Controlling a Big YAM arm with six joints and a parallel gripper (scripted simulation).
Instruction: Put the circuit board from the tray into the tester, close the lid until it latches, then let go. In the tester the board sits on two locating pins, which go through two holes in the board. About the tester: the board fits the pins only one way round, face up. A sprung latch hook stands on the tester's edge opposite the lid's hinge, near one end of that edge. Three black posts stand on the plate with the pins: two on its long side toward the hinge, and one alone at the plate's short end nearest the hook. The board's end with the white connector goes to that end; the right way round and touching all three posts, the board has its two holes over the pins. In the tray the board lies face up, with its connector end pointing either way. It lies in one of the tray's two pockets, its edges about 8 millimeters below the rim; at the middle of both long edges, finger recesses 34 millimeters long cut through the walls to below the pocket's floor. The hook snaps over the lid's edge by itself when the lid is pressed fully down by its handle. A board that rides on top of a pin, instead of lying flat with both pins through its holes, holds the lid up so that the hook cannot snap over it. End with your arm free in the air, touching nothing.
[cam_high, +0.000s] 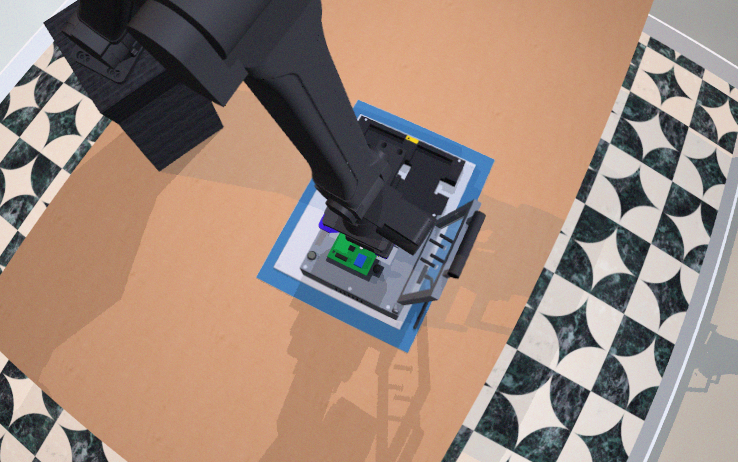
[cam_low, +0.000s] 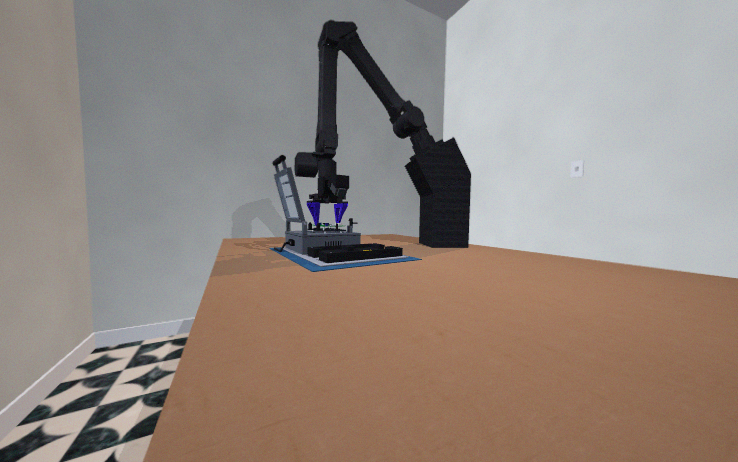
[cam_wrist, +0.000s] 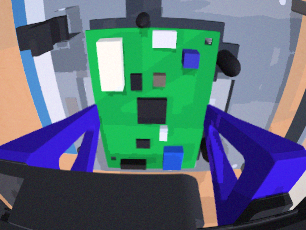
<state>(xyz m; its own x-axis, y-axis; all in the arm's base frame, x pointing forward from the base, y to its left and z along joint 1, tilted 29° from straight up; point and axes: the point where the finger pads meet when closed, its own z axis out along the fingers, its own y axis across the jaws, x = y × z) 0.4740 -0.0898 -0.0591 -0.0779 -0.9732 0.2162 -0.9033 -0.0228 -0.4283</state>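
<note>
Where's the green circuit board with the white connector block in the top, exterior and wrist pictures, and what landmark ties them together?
Top: below centre, on the grey tester, partly under the arm; green circuit board.
Exterior: left of centre, a thin strip between the blue-violet fingertips.
Wrist: upper middle, face up, filling much of the picture.
Shared landmark: blue mat.

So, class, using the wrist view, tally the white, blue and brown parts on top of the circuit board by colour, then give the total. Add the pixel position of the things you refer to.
On the circuit board (cam_high: 349, 259) (cam_wrist: 115, 112):
White parts (cam_wrist: 110, 65): 3
Blue parts (cam_high: 360, 260) (cam_wrist: 173, 157): 2
Brown part (cam_wrist: 159, 80): 1
Total: 6
</note>
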